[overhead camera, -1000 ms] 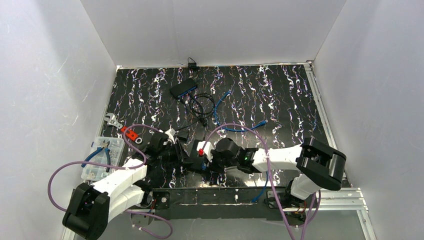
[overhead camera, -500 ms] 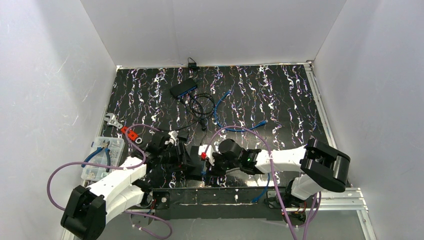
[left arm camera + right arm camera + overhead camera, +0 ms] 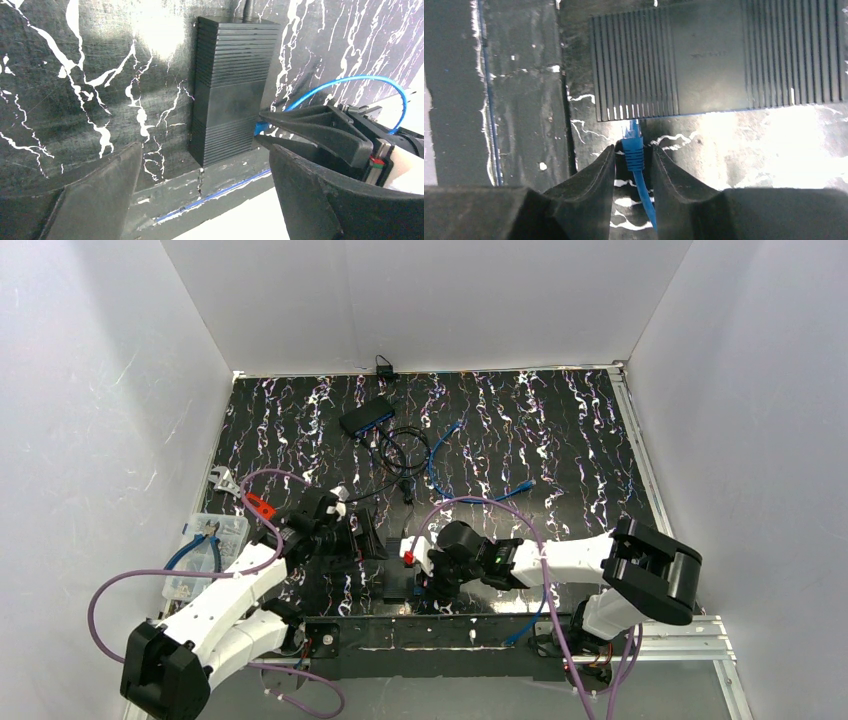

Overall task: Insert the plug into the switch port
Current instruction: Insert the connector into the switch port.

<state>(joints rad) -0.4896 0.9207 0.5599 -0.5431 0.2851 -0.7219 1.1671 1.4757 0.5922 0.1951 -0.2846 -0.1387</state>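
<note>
The right gripper (image 3: 634, 150) is pointing straight at the switch (image 3: 719, 60), one finger on each side of the blue plug (image 3: 633, 142). That is probably deliberate, to keep the plug square to the port while it goes in. Thin dark gaps are showing between the fingers and the ribbed boot, so the jaws are standing slightly parted rather than pinching (the gaps are narrow, so this is a judgement).

The plug's clear tip is disappearing under the edge of the switch's right face, toward its near end. It is lying in the port mouth, though whether it is latched cannot be told. The blue cable (image 3: 350, 80) is arching back over the right wrist, slack enough not to be tugging the plug out.

The left gripper (image 3: 202, 150) is hovering just left of and above the switch with its jaws spread wide, touching nothing. The box is therefore lying unbraced on the marbled mat (image 3: 560, 440), and a further push could be sliding it leftward.
</note>
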